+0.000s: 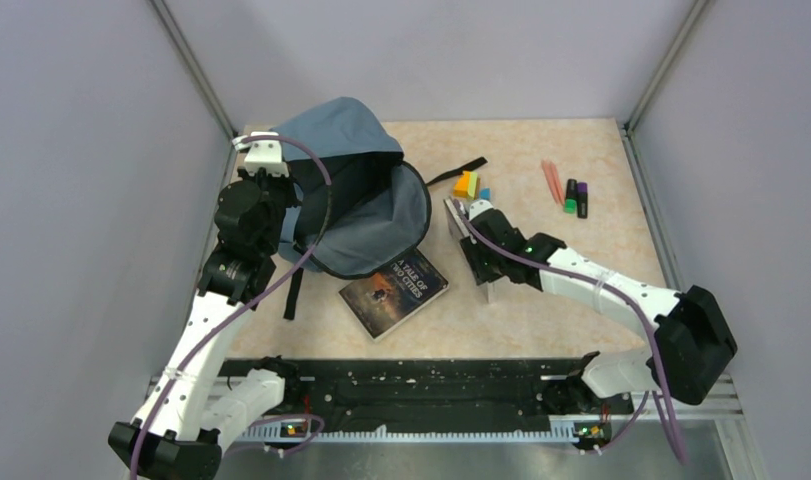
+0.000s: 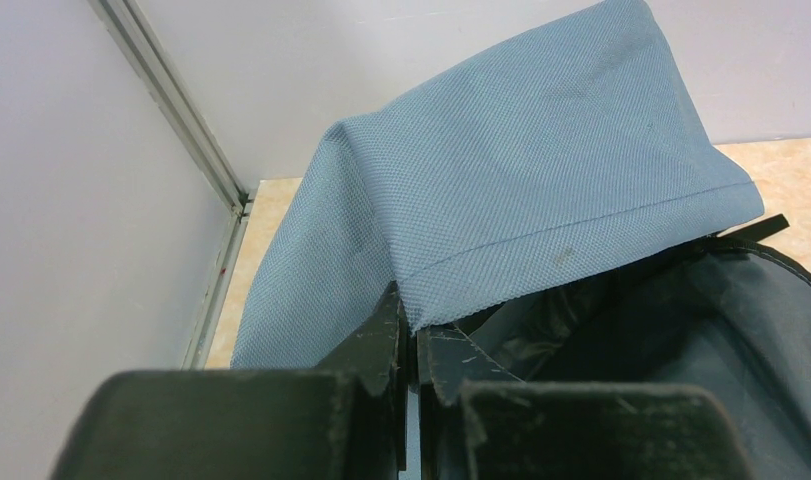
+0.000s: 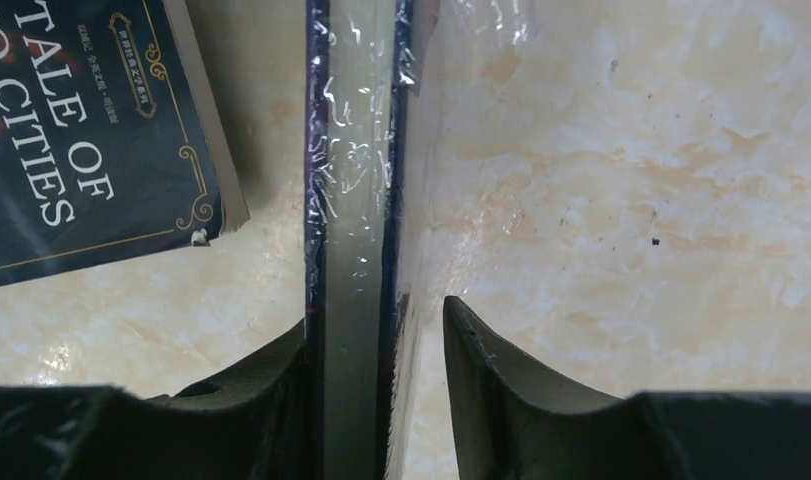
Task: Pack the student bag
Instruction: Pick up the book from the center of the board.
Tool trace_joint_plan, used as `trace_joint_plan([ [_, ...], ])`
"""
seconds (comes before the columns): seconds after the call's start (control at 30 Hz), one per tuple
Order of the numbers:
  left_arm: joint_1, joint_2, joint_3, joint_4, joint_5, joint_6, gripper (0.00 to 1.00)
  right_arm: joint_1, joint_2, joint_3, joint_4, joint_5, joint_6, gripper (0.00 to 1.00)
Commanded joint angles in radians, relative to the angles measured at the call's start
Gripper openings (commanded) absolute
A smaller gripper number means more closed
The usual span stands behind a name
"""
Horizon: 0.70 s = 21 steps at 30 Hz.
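My left arm (image 1: 206, 330) rises from its base, bends at the elbow and carries its wrist high. My left claw (image 2: 409, 335) is pinched tight, both fingertips pressed together on a fold of the student bag (image 2: 541, 170) right at their tips. My right arm (image 1: 601, 285) stretches low and forward, wrist tipped down. My right claw (image 3: 376, 320) stands parted astride a wrapped book (image 3: 353, 180). One finger (image 3: 281, 385) touches it and the other finger (image 3: 501, 370) stands just clear of it.
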Motion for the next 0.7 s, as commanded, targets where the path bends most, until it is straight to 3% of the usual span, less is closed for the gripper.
trace_joint_plan([
  [0.0, 0.004, -0.012, -0.004, 0.052, -0.014, 0.001, 0.0, 0.001, 0.023, 0.059, 0.081, 0.062, -0.011, 0.38],
  [0.03, 0.004, -0.012, -0.003, 0.052, -0.015, 0.002, 0.0, 0.001, 0.021, 0.066, 0.087, 0.068, -0.017, 0.34],
  [0.13, 0.004, -0.014, -0.004, 0.052, -0.015, 0.002, 0.0, 0.001, 0.009, 0.095, 0.084, 0.101, -0.035, 0.01],
  [0.27, 0.004, -0.017, -0.006, 0.054, -0.013, 0.005, 0.0, 0.003, -0.066, 0.165, 0.049, 0.13, -0.046, 0.0],
  [0.37, 0.005, -0.017, -0.009, 0.057, -0.001, 0.004, 0.0, 0.003, -0.157, 0.193, 0.082, 0.027, -0.069, 0.0],
  [0.5, 0.004, -0.018, -0.01, 0.06, 0.015, 0.002, 0.0, 0.003, -0.257, 0.17, 0.246, -0.209, -0.16, 0.0],
  [0.67, 0.004, -0.02, -0.01, 0.062, 0.014, 0.002, 0.0, 0.003, -0.315, 0.161, 0.456, -0.279, -0.238, 0.0],
])
